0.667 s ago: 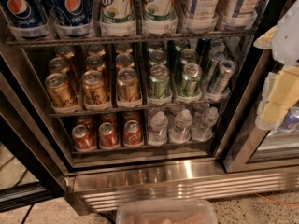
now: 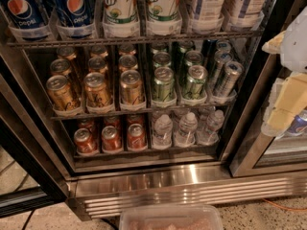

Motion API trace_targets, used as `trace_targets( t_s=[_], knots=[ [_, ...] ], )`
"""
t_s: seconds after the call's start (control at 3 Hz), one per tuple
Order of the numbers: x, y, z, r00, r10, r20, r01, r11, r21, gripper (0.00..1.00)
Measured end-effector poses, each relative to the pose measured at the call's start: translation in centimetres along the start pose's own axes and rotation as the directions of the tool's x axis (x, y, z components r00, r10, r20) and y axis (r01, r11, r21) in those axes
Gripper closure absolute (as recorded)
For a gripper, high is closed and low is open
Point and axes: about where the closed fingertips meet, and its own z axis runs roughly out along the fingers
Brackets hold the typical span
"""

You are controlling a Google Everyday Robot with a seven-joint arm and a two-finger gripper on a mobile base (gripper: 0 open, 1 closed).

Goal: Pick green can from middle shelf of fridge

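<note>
**At the fridge front, almost nothing has moved and the reach is not yet begun**

Nearest the camera, at the bottom edge, a translucent plastic tub sits where it sat a moment ago. Just beyond it, the ribbed base grille of the fridge holds the same line across the picture. From this I judge that the base has not rolled closer.

At the right edge, the gripper hangs in front of the door frame, pale and cream-coloured, level with the rows of cans. Set against the earlier picture it has shifted hardly at all. It is well apart from every can, and nothing is held in it. It stands wide open.

Further in, the middle shelf carries gold-amber cans in its left lanes. The green can stands upright in the front cup of the lane just right of centre. A similar green can is just beside it, and slim silver-blue cans stand further right. None of them has been disturbed.

For the task this means the pick is at its very start. The gripper must travel left and inward, past the slim cans, to reach the green can without nudging its neighbours.
</note>
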Motion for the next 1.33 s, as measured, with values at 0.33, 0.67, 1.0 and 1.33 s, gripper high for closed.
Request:
trace_targets(
  t_s=[0.33, 0.67, 1.0, 1.33],
  knots=[
    [0.2, 1.1, 2.3, 0.998, 0.017, 0.064, -0.018, 0.9998, 0.003, 0.0],
    [0.2, 2.1, 6.2, 0.988, 0.025, 0.152, -0.028, 0.9994, 0.021, 0.0],
    [-0.1, 2.4, 9.4, 0.973, 0.028, 0.231, -0.046, 0.9965, 0.07, 0.0],
    [-1.2, 1.1, 11.0, 0.948, 0.046, 0.316, -0.096, 0.9846, 0.146, 0.0]
  ],
)
